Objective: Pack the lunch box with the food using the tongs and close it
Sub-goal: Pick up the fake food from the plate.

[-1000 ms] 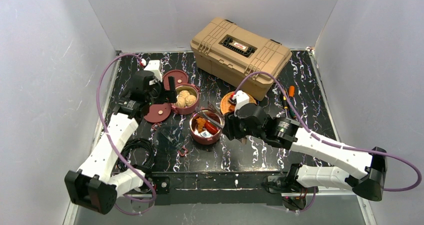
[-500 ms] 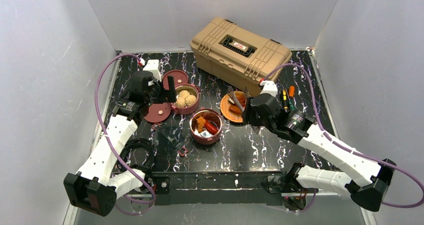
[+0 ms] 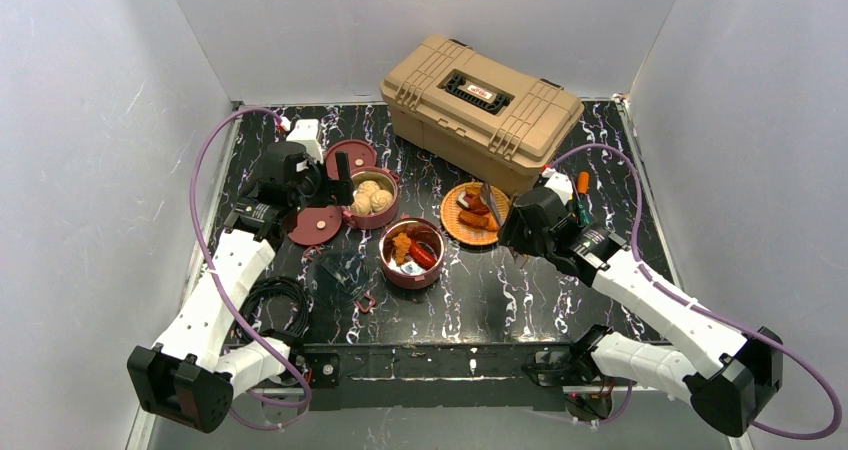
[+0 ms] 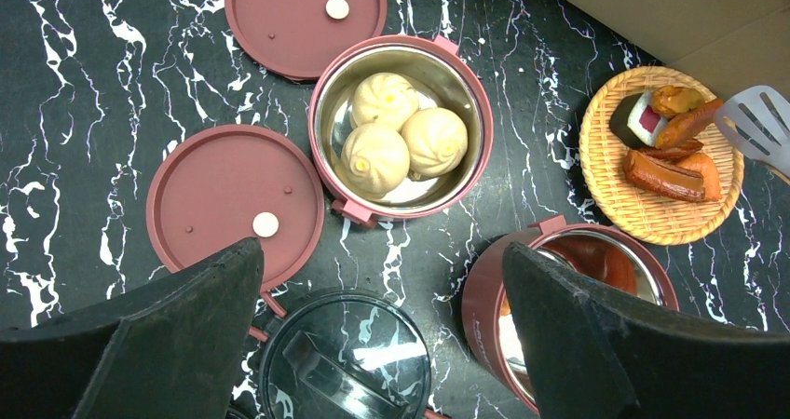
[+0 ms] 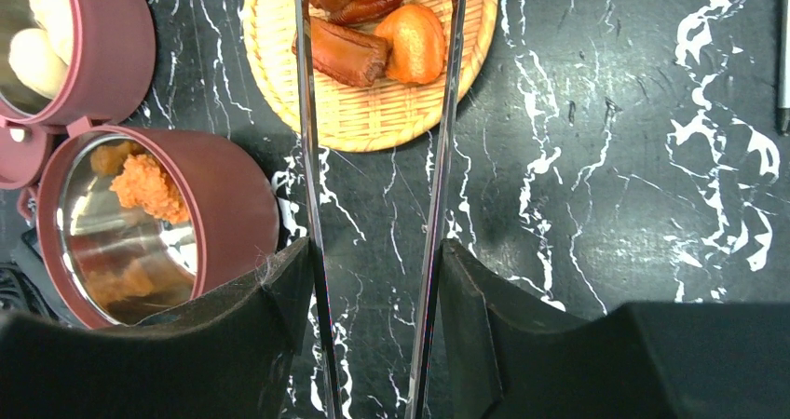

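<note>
Right gripper (image 5: 373, 261) clamped on tongs (image 5: 448, 112), arms spread over the food (image 5: 415, 42) on the wicker plate (image 5: 373, 121), likely to grab a piece for the open lunch box bowl (image 5: 233, 205) beside it; left gripper (image 4: 382, 251) spread wide and empty above the bun bowl (image 4: 410, 212).

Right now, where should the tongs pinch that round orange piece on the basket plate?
Pinch the orange piece across its middle, coming straight down from above. It is small and rounded and shows between the two arms of the tongs. One side seems to touch the brown sausage piece on the woven plate, so ease that tip in gently.
</note>
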Robot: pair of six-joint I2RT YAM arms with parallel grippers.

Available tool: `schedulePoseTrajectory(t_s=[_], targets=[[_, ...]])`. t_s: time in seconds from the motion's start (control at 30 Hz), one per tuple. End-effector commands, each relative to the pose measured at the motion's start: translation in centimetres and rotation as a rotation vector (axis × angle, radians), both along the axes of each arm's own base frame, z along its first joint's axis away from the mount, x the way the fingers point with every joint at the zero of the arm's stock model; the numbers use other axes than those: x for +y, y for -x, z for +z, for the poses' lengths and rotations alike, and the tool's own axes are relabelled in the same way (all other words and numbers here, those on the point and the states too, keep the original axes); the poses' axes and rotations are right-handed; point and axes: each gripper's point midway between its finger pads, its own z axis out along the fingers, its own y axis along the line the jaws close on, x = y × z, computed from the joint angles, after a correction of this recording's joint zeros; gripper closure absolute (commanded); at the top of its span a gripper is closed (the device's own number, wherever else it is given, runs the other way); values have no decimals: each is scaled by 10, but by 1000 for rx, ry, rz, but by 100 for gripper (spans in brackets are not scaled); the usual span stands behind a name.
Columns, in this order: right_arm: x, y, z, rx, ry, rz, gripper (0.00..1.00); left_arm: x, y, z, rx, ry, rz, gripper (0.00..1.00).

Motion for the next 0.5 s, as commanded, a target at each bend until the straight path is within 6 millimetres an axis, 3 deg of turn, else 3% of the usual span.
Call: schedulePoseTrajectory(t_s=[0.0,0.23,0.47], targets=[[14,-15,6,-41,-93,-9,42,1,2,5,-11,4,0,2],[23,-18,-5,-13,-109,10,44,3,2,5,-12,-3,4,2],[29,-17,-14,13,-139,-2,54,3,2,6,-14,-4,5,2]])
